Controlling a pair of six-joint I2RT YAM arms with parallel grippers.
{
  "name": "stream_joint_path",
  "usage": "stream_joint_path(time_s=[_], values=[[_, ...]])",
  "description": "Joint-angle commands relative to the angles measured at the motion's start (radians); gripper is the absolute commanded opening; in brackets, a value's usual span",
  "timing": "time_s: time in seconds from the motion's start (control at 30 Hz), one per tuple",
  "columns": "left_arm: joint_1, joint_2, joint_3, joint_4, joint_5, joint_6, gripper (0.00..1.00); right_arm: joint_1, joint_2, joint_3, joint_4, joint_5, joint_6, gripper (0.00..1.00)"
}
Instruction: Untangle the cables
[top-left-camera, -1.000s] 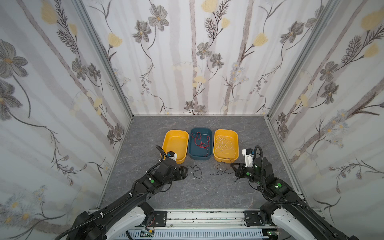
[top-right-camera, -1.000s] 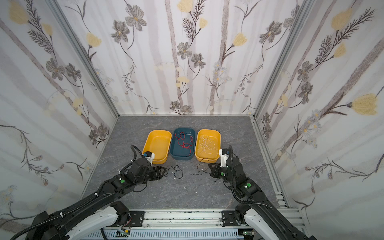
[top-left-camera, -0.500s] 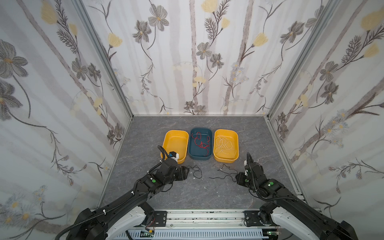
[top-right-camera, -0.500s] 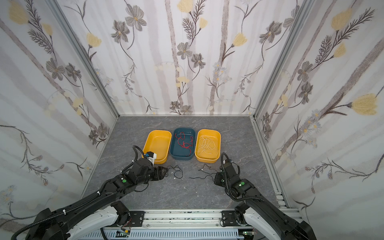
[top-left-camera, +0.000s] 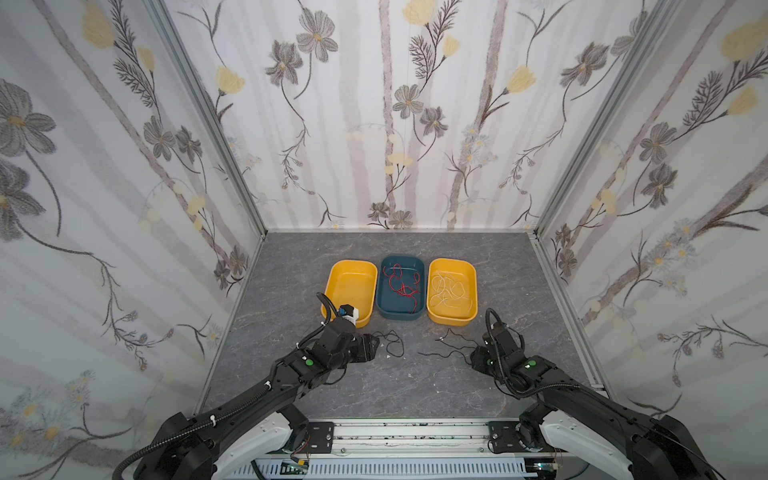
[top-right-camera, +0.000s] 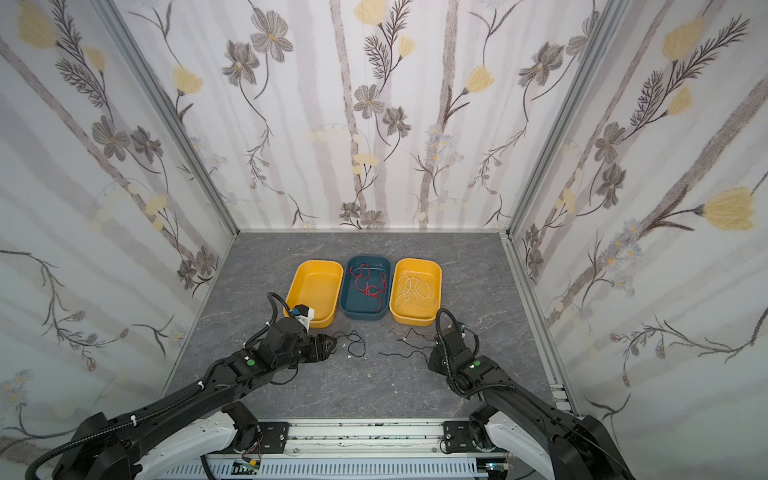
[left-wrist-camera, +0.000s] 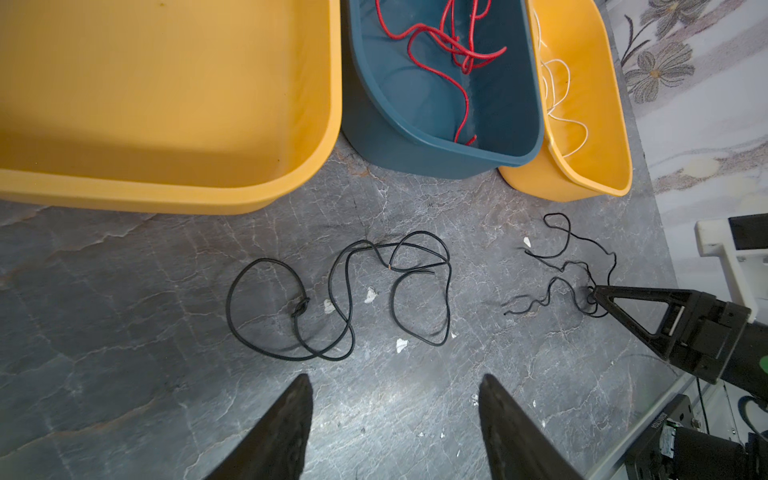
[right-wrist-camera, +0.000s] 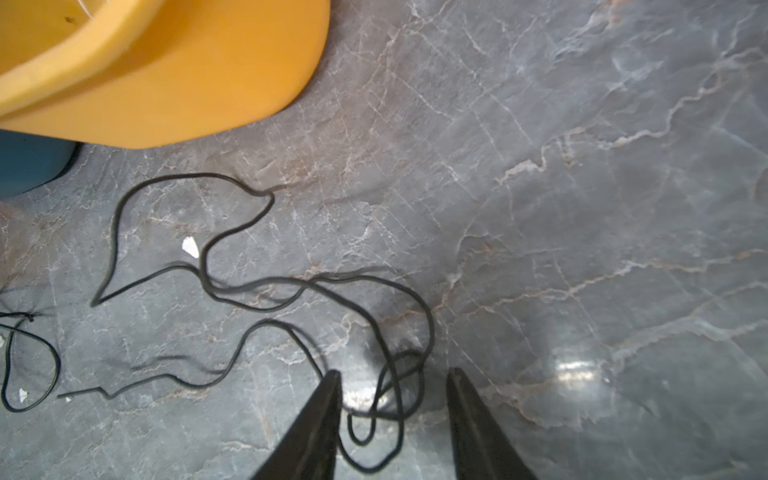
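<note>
Two black cables lie on the grey floor in front of the bins. One looped tangle (top-left-camera: 390, 343) (top-right-camera: 354, 344) (left-wrist-camera: 340, 299) lies just ahead of my left gripper (top-left-camera: 376, 347) (left-wrist-camera: 392, 380), which is open and empty. The other black cable (top-left-camera: 451, 348) (top-right-camera: 409, 348) (right-wrist-camera: 257, 286) ends in small loops that lie between the fingers of my right gripper (top-left-camera: 473, 357) (right-wrist-camera: 395, 374). That gripper is open and low on the floor. Red cables (top-left-camera: 401, 282) lie in the blue bin, white cables (top-left-camera: 449, 289) in the right yellow bin.
Three bins stand in a row behind the cables: an empty yellow bin (top-left-camera: 351, 286), a blue bin (top-left-camera: 399, 315) and a second yellow bin (top-left-camera: 451, 319). Small white flecks (left-wrist-camera: 370, 295) dot the floor. Patterned walls enclose three sides.
My right arm has dropped low and drawn back toward the front; its gripper went from shut to open over the black cable's loops. The left arm has barely moved.
</note>
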Motion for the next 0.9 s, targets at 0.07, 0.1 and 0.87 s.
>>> stream_joint_path(time_s=[0.07, 0.1, 0.87], values=[[0.001, -0.012, -0.017, 0.028, -0.006, -0.008, 0.66, 0.005, 0.033, -0.001, 0.119, -0.029, 0.015, 0.16], [0.001, -0.012, -0.019, 0.028, -0.007, -0.011, 0.66, 0.006, 0.037, -0.002, 0.122, -0.026, 0.012, 0.14], [-0.035, 0.006, -0.006, 0.243, 0.216, 0.062, 0.73, 0.048, -0.132, 0.078, 0.322, -0.380, -0.199, 0.00]])
